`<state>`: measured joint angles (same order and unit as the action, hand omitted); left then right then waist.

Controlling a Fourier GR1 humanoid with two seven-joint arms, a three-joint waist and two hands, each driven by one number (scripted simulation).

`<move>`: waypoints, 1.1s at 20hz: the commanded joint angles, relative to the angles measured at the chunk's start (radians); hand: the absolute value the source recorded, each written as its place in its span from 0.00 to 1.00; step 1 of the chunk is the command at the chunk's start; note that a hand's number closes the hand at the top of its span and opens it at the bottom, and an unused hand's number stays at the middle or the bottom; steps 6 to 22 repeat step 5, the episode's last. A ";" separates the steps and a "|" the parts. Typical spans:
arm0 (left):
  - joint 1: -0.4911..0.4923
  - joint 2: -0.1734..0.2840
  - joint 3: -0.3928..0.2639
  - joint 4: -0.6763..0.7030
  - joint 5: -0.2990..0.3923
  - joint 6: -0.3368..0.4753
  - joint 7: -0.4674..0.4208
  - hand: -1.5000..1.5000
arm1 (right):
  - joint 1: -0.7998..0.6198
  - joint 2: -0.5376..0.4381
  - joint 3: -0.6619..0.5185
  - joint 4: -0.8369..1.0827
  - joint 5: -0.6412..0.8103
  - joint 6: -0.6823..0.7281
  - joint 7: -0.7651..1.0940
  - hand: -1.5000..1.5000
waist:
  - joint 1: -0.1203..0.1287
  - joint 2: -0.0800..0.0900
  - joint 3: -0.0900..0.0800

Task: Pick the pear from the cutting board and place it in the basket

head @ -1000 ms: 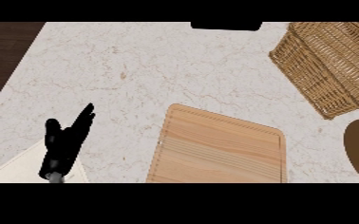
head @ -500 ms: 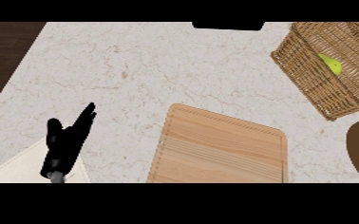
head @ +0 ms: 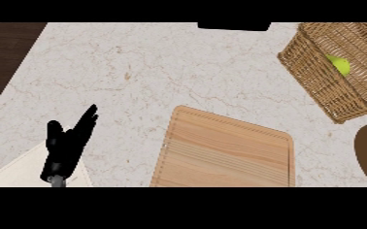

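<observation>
The yellow-green pear [head: 340, 65] lies inside the woven wicker basket [head: 315, 75] at the upper right, partly hidden by the basket's wall. The wooden cutting board [head: 225, 150] sits bare at the lower middle of the counter. My left hand [head: 66, 145] rests at the lower left with straight fingers pointing up, holding nothing, far from the board and the basket. My right hand does not show in the head view.
A dark rectangular object [head: 234, 26] sits at the counter's far edge. A brown rounded thing [head: 360, 145] shows at the right edge. A pale cloth-like sheet [head: 28, 172] lies under my left forearm. Dark wood [head: 18, 43] borders the counter at the left.
The pear has come into sight inside the basket; one second ago the basket showed no pear. My left hand has not moved.
</observation>
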<state>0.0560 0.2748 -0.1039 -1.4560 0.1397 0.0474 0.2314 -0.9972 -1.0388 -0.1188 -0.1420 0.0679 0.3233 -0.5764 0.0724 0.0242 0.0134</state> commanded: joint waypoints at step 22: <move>0.013 -0.019 -0.007 0.036 -0.001 0.007 0.029 0.50 | 0.024 -0.125 -0.047 0.069 -0.030 0.075 0.013 0.00 | -0.009 0.018 -0.003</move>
